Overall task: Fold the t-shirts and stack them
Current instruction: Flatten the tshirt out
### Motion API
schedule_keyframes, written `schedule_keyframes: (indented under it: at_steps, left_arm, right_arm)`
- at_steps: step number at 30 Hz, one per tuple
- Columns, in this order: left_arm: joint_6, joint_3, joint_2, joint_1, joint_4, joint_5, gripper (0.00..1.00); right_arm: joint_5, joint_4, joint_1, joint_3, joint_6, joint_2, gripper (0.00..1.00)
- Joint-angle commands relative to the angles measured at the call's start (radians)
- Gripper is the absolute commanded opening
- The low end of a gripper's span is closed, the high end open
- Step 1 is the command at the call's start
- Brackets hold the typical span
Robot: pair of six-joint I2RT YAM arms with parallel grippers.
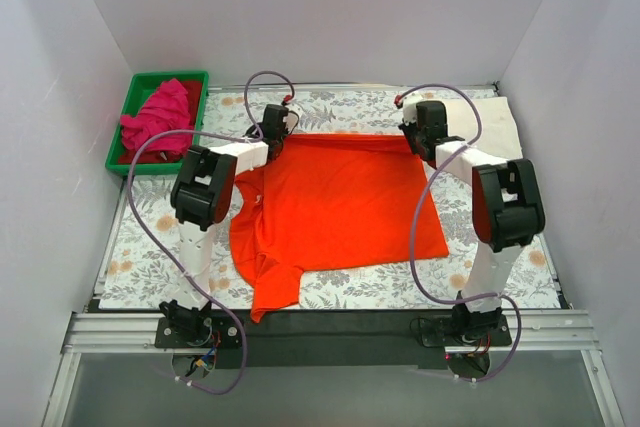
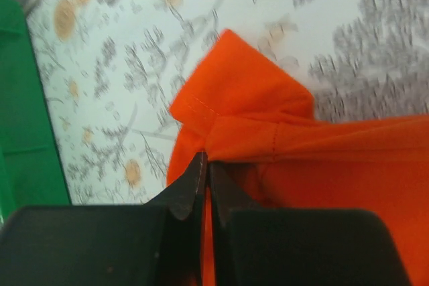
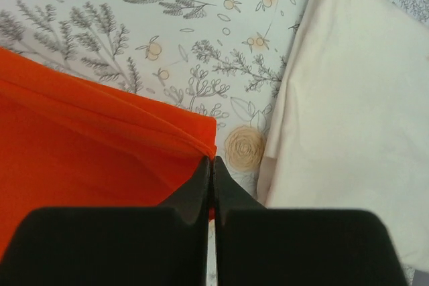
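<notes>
You have the left pincer (image 2: pixel 203 182) and the right pincer (image 3: pixel 212 172) each clamped on a far corner of the orange-red t-shirt (image 1: pixel 340 197).

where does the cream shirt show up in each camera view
top external: cream shirt at the far right, above mid-height.
left wrist: not in it.
right wrist: cream shirt fills the right side.
shared landmark: orange shirt, in all three views; its far right corner lies just left of the cream one.
</notes>
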Motion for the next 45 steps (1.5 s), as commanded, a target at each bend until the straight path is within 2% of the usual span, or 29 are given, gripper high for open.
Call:
schedule_keyframes:
  at_steps: [1, 5, 6, 9, 10, 11, 12, 13, 15, 18, 22, 23, 28, 31, 37, 42, 45]
  left_arm:
    - [0.071, 0.111, 0.008, 0.034, 0.181, -0.13, 0.03]
    - [0.051, 0.209, 0.075, 0.04, 0.244, -0.185, 0.21]
    - [0.042, 0.255, 0.087, 0.04, 0.246, -0.193, 0.29]
    - [-0.056, 0.345, 0.095, 0.047, 0.183, -0.214, 0.45]
    - [-0.102, 0.368, 0.09, 0.057, 0.139, -0.191, 0.52]
    - [-0.165, 0.39, 0.083, 0.063, 0.09, -0.179, 0.58]
    - [-0.269, 0.425, 0.067, 0.07, -0.016, -0.167, 0.69]
    - [-0.32, 0.427, 0.052, 0.08, -0.056, -0.153, 0.74]
    - [-0.432, 0.392, -0.009, 0.082, -0.147, -0.142, 0.8]
    - [-0.6, 0.315, -0.139, 0.08, -0.285, -0.072, 0.81]
    - [-0.757, 0.113, -0.328, 0.082, -0.4, 0.019, 0.81]
    - [-0.777, 0.017, -0.364, 0.082, -0.414, 0.036, 0.81]
    - [-0.886, -0.257, -0.555, 0.082, -0.477, 0.144, 0.77]
    - [-0.923, -0.4, -0.646, 0.079, -0.5, 0.189, 0.69]
    - [-0.965, -0.601, -0.747, 0.079, -0.521, 0.189, 0.66]
    - [-0.988, -0.687, -0.766, 0.08, -0.479, 0.195, 0.65]
    - [-1.006, -0.691, -0.728, 0.079, -0.474, 0.185, 0.6]
  right_arm:
    - [0.136, 0.105, -0.019, 0.13, -0.077, 0.076, 0.01]
    - [0.217, 0.113, -0.017, 0.247, -0.081, 0.173, 0.02]
    - [0.263, 0.113, -0.017, 0.295, -0.074, 0.188, 0.03]
    - [0.332, 0.107, -0.017, 0.384, -0.018, 0.217, 0.21]
    - [0.365, 0.081, -0.016, 0.406, -0.005, 0.225, 0.39]
    - [0.375, 0.049, -0.016, 0.429, 0.01, 0.228, 0.46]
    - [0.372, 0.014, -0.016, 0.478, 0.042, 0.228, 0.53]
    - [0.367, -0.02, -0.016, 0.494, 0.062, 0.224, 0.6]
    - [0.314, -0.132, -0.016, 0.503, 0.12, 0.202, 0.62]
    - [0.181, -0.244, -0.005, 0.448, 0.195, 0.107, 0.62]
    - [0.021, -0.307, 0.0, 0.258, 0.373, -0.081, 0.61]
    - [-0.011, -0.309, 0.001, 0.165, 0.443, -0.112, 0.6]
    - [-0.218, -0.31, 0.001, -0.05, 0.579, -0.25, 0.54]
    - [-0.254, -0.31, 0.001, -0.164, 0.622, -0.313, 0.49]
    - [-0.272, -0.312, 0.001, -0.322, 0.639, -0.393, 0.42]
    - [-0.197, -0.297, 0.001, -0.391, 0.61, -0.402, 0.38]
    - [-0.18, -0.293, -0.006, -0.419, 0.596, -0.387, 0.36]
